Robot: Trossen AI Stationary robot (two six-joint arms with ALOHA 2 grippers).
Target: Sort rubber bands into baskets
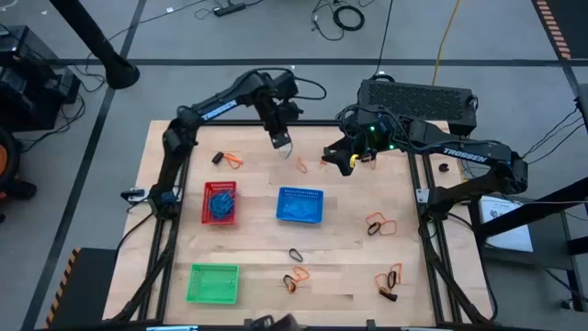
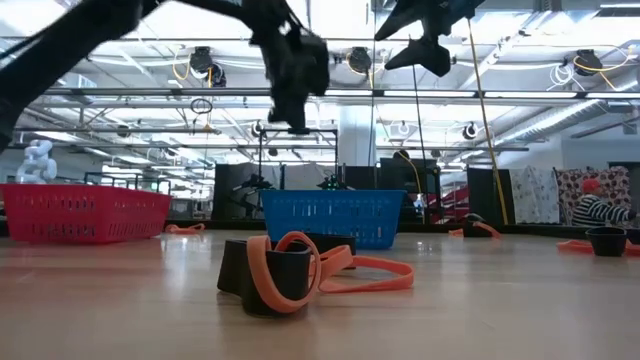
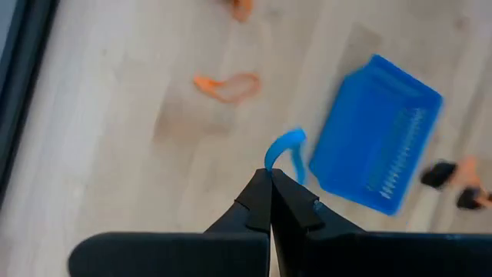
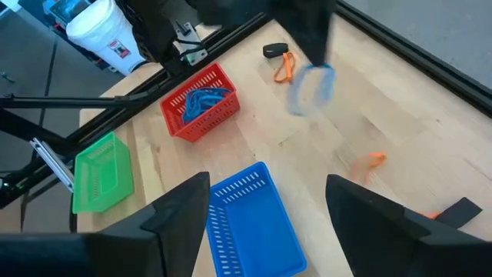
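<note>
My left gripper [image 1: 280,140] hovers above the table's far middle, shut on a blue rubber band [image 3: 283,148]. The band also shows in the right wrist view [image 4: 312,88], hanging as a loop. My right gripper [image 1: 343,158] is open and empty, a little to the right of the left one, above the table. The red basket [image 1: 220,203] holds a heap of blue bands. The blue basket [image 1: 300,205] stands to its right and the green basket [image 1: 213,282] at the near left. Orange and black bands [image 1: 378,223] lie loose on the table. My left gripper pinches the blue band between its two shut fingertips [image 3: 261,198], at one small spot of the loop [image 3: 270,168]. The fingers come from above, pointing down. The rest of the loop hangs free below them [image 4: 312,88], clear of the table.
Loose bands lie at the far left [image 1: 230,160], under the grippers [image 1: 301,165], at the near middle [image 1: 295,278] and near right [image 1: 390,276]. An orange and black band [image 2: 290,270] lies close to the low camera. A black box [image 1: 418,99] stands at the far right edge.
</note>
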